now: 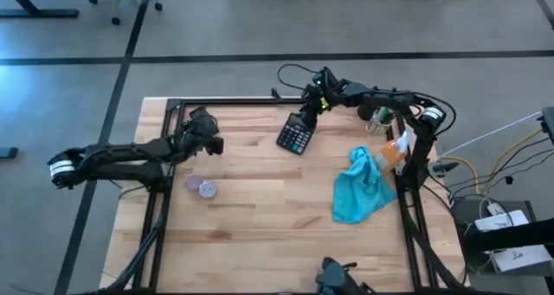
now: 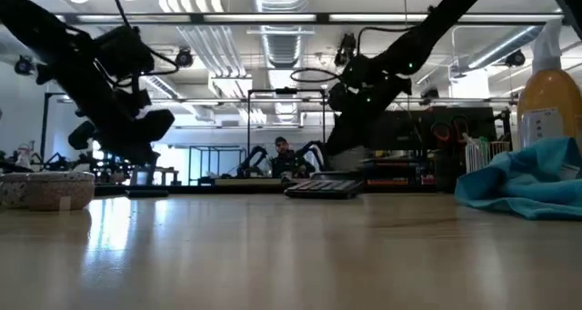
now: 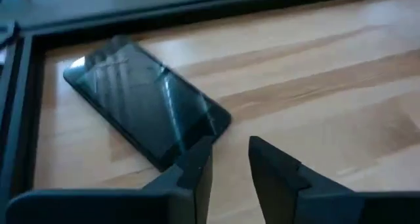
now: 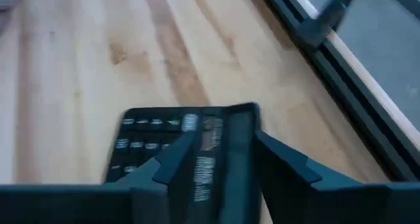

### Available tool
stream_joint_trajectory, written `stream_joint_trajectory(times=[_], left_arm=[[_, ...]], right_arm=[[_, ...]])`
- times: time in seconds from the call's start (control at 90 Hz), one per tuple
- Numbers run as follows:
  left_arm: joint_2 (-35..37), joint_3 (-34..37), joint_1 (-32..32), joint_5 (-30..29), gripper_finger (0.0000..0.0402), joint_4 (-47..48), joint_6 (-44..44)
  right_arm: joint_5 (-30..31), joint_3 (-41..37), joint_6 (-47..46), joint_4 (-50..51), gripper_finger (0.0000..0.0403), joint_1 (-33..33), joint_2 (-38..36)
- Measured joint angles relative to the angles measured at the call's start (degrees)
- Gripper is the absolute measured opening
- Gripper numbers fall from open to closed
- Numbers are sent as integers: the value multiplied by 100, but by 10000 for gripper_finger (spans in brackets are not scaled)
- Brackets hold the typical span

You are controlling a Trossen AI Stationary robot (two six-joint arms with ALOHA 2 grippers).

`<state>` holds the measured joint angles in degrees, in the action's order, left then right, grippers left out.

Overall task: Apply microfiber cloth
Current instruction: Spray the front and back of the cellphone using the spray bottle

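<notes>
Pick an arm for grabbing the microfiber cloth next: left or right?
Right, probably. The microfiber cloth lies crumpled on the right arm's side; the right claw hovers over the calculator nearby. The left claw sits across the table.

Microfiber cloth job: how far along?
Nothing looks done yet. The microfiber cloth lies crumpled on the table's right side, beside a spray bottle, with no gripper on it. In hand: the right gripper is over the calculator, fingers open, straddling its display end; the left gripper hangs open beside a black phone, far left. Left: picking up the cloth and applying it.
</notes>
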<state>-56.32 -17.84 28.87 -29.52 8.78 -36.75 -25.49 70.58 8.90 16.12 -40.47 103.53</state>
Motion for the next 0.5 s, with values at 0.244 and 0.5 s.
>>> stream_joint_trajectory(times=[0.244, 0.5], left_arm=[[-934, 0, 977, 321, 96, -519, 163], [-1571, -4, 1133, 497, 98, -1094, 438]], right_arm=[[5, -31, 166, 593, 139, 786, -675], [52, -115, -10, 629, 113, 1827, -967]])
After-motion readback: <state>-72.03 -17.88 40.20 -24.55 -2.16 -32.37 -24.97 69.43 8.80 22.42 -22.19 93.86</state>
